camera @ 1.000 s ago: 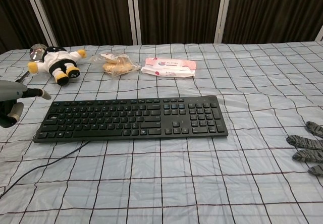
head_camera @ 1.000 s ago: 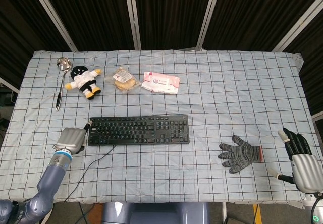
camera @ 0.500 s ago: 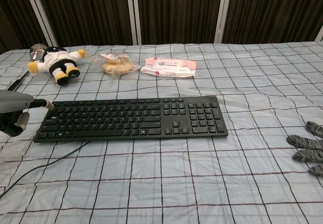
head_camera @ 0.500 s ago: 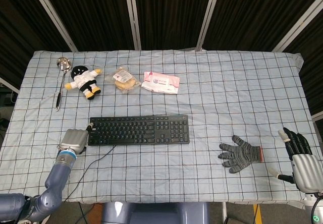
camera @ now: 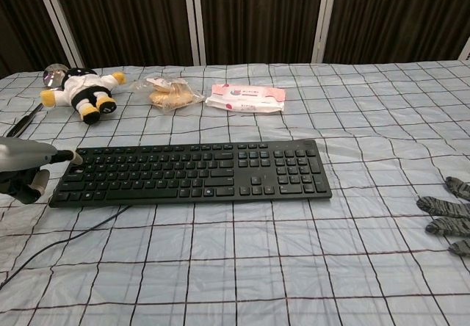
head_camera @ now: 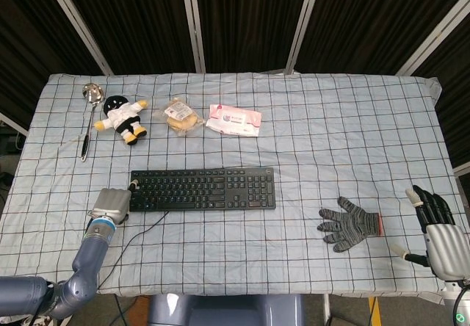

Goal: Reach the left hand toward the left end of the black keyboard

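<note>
Black keyboard (head_camera: pixel 203 189) lies flat mid-bench, cable off its front edge. Left hand (head_camera: pixel 110 205) just beside the keyboard's left end, one fingertip (camera: pixel 76 158) at the corner, other fingers curled, holding nothing. Right hand (head_camera: pixel 438 230) far right of the keyboard, past the grey glove (head_camera: pixel 350 223), fingers apart, empty.

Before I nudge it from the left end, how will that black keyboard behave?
The black keyboard looks rigid and flat, so it would probably slide or pivot on the checked cloth rather than tip. Its trailing cable may drag. The cloth could bunch.
</note>
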Action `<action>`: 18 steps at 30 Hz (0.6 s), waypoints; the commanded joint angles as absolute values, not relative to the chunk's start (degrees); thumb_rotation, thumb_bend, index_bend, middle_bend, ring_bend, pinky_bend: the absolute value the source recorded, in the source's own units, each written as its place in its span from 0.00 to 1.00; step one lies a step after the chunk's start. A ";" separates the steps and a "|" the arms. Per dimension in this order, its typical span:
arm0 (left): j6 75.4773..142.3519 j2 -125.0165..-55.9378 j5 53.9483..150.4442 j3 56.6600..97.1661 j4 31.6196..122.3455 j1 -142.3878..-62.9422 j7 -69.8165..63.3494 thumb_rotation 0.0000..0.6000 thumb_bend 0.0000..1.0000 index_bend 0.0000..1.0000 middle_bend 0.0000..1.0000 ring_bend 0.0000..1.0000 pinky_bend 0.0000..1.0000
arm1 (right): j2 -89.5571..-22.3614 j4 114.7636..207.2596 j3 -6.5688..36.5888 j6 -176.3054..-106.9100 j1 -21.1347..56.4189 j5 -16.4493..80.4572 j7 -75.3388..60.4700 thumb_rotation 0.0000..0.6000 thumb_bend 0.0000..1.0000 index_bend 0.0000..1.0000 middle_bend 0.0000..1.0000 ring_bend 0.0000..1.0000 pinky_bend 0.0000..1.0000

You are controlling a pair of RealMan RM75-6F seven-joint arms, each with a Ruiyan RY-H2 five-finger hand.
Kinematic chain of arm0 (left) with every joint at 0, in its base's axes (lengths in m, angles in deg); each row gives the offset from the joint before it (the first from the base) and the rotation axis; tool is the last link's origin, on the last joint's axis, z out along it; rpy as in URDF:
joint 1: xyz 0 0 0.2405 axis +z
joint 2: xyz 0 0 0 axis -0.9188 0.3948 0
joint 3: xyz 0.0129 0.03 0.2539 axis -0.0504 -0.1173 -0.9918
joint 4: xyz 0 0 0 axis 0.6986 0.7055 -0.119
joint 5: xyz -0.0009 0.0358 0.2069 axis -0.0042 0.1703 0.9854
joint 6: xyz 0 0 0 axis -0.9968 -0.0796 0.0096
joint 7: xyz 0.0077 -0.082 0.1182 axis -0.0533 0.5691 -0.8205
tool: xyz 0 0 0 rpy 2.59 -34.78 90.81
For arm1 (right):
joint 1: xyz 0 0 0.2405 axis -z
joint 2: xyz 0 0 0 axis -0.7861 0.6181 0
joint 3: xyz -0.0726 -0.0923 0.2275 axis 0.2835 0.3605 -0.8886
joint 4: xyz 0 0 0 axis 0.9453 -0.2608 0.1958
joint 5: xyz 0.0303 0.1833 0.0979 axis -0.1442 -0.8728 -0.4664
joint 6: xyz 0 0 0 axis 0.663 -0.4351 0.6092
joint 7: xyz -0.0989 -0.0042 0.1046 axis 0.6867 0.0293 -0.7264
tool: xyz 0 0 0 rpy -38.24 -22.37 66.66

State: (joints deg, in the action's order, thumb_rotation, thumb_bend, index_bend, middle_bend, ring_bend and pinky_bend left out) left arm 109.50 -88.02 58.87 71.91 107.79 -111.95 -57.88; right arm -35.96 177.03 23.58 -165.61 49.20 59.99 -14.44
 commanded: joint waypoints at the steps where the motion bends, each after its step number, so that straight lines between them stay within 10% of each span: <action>1: 109.42 -88.22 58.41 71.56 107.48 -112.27 -57.80 1.00 1.00 0.00 0.92 0.81 0.63 | -35.97 177.02 23.58 -165.68 49.21 60.06 -14.41 1.00 0.05 0.00 0.00 0.00 0.00; 18: 109.70 -87.55 59.05 70.28 107.67 -112.96 -55.86 1.00 1.00 0.00 0.92 0.81 0.63 | -36.02 177.06 23.55 -165.69 49.24 60.02 -14.28 1.00 0.05 0.00 0.00 0.00 0.00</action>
